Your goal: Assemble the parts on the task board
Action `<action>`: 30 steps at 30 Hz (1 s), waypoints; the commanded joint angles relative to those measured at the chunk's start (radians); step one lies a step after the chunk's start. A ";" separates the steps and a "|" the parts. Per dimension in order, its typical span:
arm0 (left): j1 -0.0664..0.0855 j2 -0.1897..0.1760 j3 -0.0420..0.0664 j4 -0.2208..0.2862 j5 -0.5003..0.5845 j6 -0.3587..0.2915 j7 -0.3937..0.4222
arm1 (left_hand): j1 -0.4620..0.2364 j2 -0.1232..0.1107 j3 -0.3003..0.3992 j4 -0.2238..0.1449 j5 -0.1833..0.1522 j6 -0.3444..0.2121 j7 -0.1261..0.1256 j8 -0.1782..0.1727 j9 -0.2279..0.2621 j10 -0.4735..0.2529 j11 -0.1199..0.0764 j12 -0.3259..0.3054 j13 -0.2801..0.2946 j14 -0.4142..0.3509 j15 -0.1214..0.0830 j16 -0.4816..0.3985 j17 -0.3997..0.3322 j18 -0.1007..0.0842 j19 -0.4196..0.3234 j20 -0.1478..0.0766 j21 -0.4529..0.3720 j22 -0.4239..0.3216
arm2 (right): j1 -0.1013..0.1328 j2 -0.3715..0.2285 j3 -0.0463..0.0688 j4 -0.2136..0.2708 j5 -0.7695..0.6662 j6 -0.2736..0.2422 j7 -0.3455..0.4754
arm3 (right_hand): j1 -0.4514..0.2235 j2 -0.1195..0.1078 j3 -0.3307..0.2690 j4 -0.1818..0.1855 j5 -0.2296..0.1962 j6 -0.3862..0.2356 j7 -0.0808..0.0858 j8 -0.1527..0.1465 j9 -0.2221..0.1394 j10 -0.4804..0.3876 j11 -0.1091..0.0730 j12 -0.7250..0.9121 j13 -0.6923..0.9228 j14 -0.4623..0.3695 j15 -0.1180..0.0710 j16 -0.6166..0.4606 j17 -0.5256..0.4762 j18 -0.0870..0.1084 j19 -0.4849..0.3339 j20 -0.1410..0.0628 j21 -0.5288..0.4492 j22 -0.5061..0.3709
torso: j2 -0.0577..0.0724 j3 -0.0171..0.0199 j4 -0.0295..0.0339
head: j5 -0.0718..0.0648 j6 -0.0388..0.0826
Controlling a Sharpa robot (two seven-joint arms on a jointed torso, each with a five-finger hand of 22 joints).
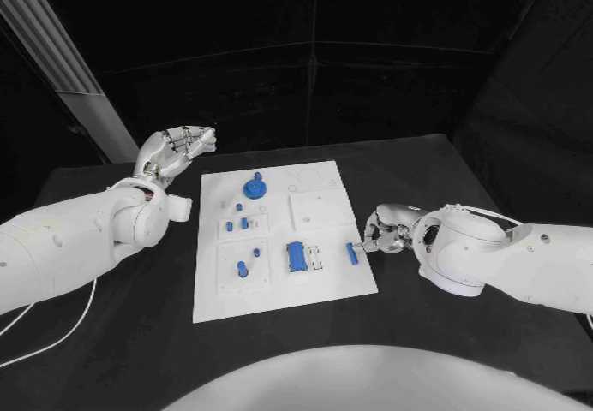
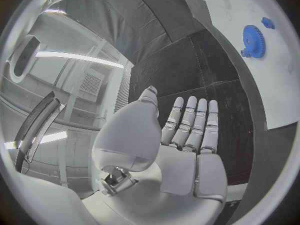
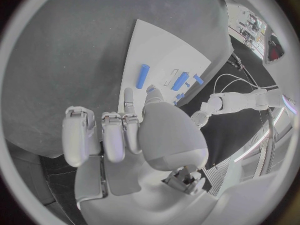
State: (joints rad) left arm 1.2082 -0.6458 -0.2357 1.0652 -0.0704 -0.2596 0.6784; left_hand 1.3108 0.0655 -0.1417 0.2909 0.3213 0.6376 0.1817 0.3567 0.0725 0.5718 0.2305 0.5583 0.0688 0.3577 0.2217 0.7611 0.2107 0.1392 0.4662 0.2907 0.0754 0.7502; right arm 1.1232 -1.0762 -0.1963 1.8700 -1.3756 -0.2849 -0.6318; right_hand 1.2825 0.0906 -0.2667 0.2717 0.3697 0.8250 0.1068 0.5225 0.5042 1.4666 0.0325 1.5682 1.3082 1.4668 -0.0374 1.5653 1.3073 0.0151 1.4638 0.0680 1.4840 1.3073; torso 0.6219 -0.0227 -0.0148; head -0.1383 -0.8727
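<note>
- Task board [image 1: 324, 248], a white plate, lies in the middle of the black table [image 1: 482, 342] in the head view, with blue parts spread over it.
- A blue gear [image 1: 254, 187] sits near the board's upper left; a blue block [image 1: 296, 256] lies lower down at its centre; a slim blue bar [image 1: 352, 253] lies at the board's right edge.
- Left hand [image 1: 176, 147] hovers over the table at the upper left of the head view, off the board, fingers apart and holding nothing.
- Right hand [image 1: 386, 229] sits just right of the board, fingertips near the slim blue bar; from above I cannot tell if it touches.
- The left wrist view shows the flat open palm [image 2: 181, 150] with straight fingers, and the gear [image 2: 254, 41] on the board beyond.
- The right wrist view shows the right hand [image 3: 134, 135] with fingers extended, empty, and the bar [image 3: 143, 76] lying apart from them on the board.
- No readable writing or labels on any piece.
</note>
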 commanded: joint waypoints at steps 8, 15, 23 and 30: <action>0.001 0.000 0.000 0.001 0.001 0.013 0.173 | 0.002 0.006 -0.005 0.001 0.005 -0.006 0.082 0.005 -0.001 -0.004 0.000 0.006 -0.001 -0.008 0.001 0.006 -0.001 -0.019 -0.001 0.000 -0.005 -0.001 | -0.002 0.033 0.000 -0.025 -0.023 0.029 -0.014 | -0.018 -0.002 -0.005 0.014 -0.007 0.009 -0.002 0.002 -0.004 0.104 0.003 0.003 0.263 0.104 0.001 0.006 0.263 0.007 0.070 0.005 -0.006 0.235 | 0.000 -0.0005 0.0008 | 0.001 0.000; 0.001 0.000 0.000 0.002 0.001 0.014 0.173 | 0.002 0.006 -0.006 0.001 0.005 -0.007 0.082 0.006 -0.001 -0.005 0.000 0.007 -0.001 -0.008 0.001 0.006 -0.002 -0.020 -0.002 0.000 -0.005 -0.002 | -0.004 0.066 0.000 -0.055 -0.019 0.068 -0.025 | -0.001 -0.004 -0.001 0.005 -0.011 0.005 -0.001 0.000 -0.008 0.104 0.003 0.003 0.263 0.104 0.000 0.006 0.263 0.007 0.069 0.004 -0.008 0.234 | 0.000 -0.0010 0.0021 | 0.000 0.000; 0.001 -0.002 0.000 0.003 0.001 0.013 0.173 | 0.002 0.007 -0.007 0.001 0.005 -0.007 0.082 0.006 -0.001 -0.005 0.000 0.007 -0.001 -0.009 0.001 0.007 -0.003 -0.020 -0.002 0.000 -0.005 -0.002 | -0.009 0.094 0.000 -0.079 -0.006 0.092 -0.031 | 0.010 -0.002 0.003 0.000 -0.012 0.003 -0.001 0.000 -0.010 0.104 0.003 0.003 0.263 0.104 0.000 0.006 0.263 0.007 0.070 0.004 -0.007 0.234 | 0.000 -0.0004 -0.0010 | 0.005 0.000; 0.001 -0.002 0.000 0.004 0.001 0.014 0.173 | 0.002 0.007 -0.007 0.001 0.005 -0.007 0.082 0.006 -0.001 -0.005 0.000 0.007 -0.001 -0.009 0.001 0.007 -0.003 -0.020 -0.002 0.000 -0.005 -0.002 | -0.014 0.111 0.000 -0.091 0.005 0.122 -0.039 | 0.024 0.002 0.008 -0.006 -0.013 0.005 -0.002 0.001 -0.012 0.104 0.003 0.003 0.263 0.104 0.000 0.006 0.263 0.007 0.070 0.004 -0.007 0.234 | 0.000 -0.0002 -0.0001 | 0.007 0.000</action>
State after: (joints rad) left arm 1.2071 -0.6474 -0.2357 1.0672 -0.0704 -0.2571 0.6784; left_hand 1.3108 0.0655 -0.1416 0.2909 0.3213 0.6376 0.1818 0.3567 0.0728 0.5719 0.2305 0.5622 0.0690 0.3577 0.2218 0.7611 0.2094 0.1392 0.4662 0.2907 0.0754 0.7494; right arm 1.1117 -0.9654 -0.1936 1.7810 -1.3818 -0.2042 -0.6594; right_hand 1.2935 0.0929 -0.2588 0.2694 0.3637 0.8292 0.1028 0.5289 0.4965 1.4665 0.0324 1.5682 1.3082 1.4667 -0.0374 1.5653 1.3073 0.0151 1.4637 0.0679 1.4789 1.3073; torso 0.6219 -0.0228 -0.0140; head -0.1319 -0.8727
